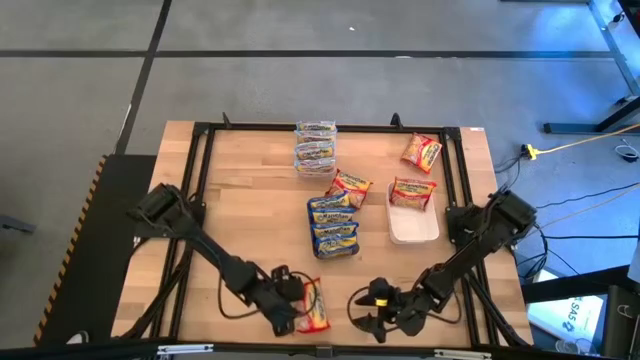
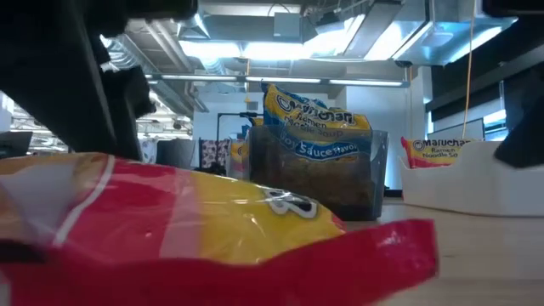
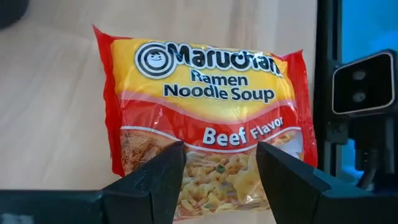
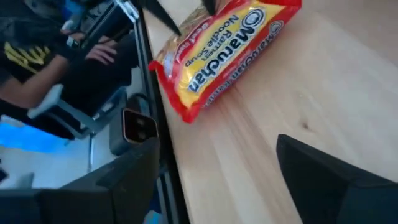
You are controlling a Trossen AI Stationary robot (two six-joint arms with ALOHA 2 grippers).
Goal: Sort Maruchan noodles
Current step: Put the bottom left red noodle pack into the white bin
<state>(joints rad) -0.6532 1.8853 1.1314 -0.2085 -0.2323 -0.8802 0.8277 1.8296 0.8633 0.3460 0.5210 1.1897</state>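
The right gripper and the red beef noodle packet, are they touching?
Apart. The right wrist view shows bare table between the open right gripper and the red beef packet.

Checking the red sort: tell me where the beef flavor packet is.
In the high view, the beef flavor packet lies at the table's near edge, left of centre, under the part-open fingers of the left end effector, with the right end effector beside it.

Bright even overhead light; the low view's nearest red packet [image 2: 212, 229] is blurred.
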